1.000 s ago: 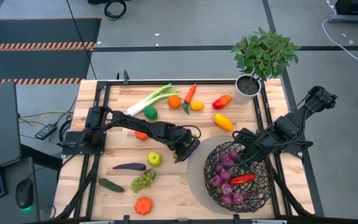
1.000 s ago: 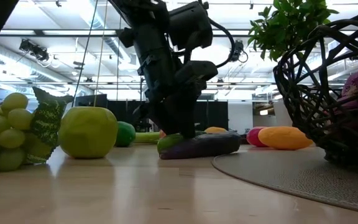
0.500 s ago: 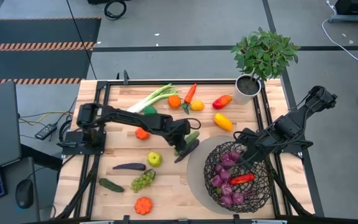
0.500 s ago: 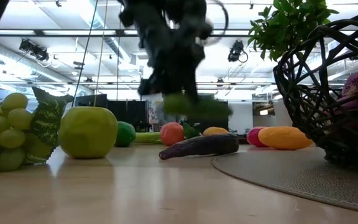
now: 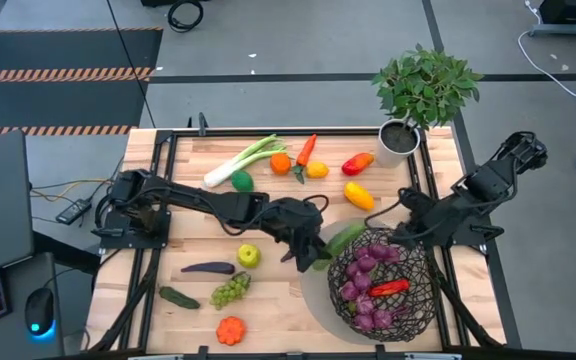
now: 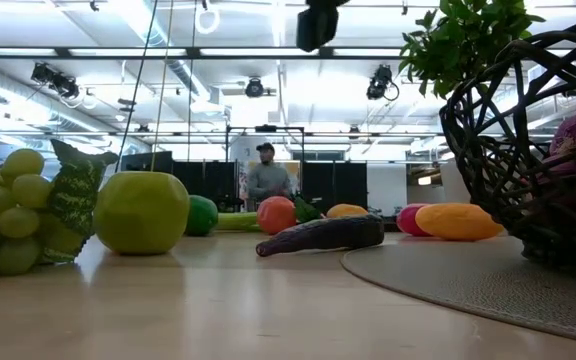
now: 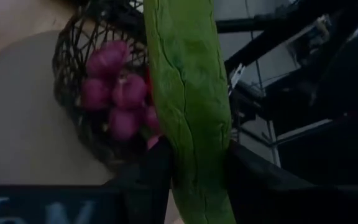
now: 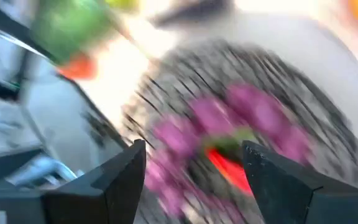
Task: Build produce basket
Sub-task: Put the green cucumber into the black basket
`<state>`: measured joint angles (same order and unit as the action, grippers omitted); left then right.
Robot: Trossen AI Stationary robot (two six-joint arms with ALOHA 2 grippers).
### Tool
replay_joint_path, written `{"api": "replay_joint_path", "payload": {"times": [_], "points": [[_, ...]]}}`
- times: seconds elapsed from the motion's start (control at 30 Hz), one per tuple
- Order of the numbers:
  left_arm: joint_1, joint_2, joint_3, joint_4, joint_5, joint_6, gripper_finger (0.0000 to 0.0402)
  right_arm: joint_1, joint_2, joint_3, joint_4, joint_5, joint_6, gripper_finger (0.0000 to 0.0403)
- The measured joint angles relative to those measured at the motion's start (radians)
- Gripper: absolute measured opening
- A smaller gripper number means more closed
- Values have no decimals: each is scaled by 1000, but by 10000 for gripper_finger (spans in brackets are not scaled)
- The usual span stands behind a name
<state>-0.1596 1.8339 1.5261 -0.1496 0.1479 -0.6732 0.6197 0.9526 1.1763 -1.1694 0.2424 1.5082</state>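
My left gripper [image 5: 317, 254] is shut on a green cucumber [image 5: 346, 238], held in the air just left of the dark wire basket [image 5: 332, 276]. Purple produce and a red pepper [image 5: 388, 288] lie inside the basket. My right gripper [image 5: 408, 226] hovers open over the basket's far rim with nothing between its fingers [image 8: 122, 180]. In the low view a purple eggplant [image 6: 323, 235] lies on its side on the table. My left gripper pinches the cucumber's two sides [image 7: 194, 155] between its two fingers [image 7: 146, 180], toward one end of it. The fingers come from the table's left, slanting down. The cucumber is lifted clear, and its long free end [image 7: 182, 56] points toward the basket [image 7: 73, 56].
The basket stands on a round grey mat [image 5: 313, 290]. A green apple [image 5: 249, 256], a second eggplant [image 5: 208, 268], grapes [image 5: 230, 290], a small cucumber [image 5: 178, 297] and a pumpkin [image 5: 230, 330] lie near left. Leek [image 5: 243, 160], orange, carrot, peppers and a potted plant [image 5: 408, 100] line the far edge.
My left gripper has risen from the table with the green cucumber and moved right toward the basket, tipping up from steeply down toward level. The eggplant that lay beside the cucumber stays on the table. My right gripper has risen a little higher above the basket toward its far rim.
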Motion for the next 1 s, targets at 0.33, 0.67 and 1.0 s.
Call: {"api": "replay_joint_path", "payload": {"times": [0.33,0.67,1.0], "points": [[0,46,1,90,-16,-21,130,-28,45,1,219,104,-309,268],[1,49,-1,140,-39,-35,130,-76,73,0,274,206,-279,276],[6,49,-2,246,-40,-76,131,-123,136,0,335,202,-250,338]]}}
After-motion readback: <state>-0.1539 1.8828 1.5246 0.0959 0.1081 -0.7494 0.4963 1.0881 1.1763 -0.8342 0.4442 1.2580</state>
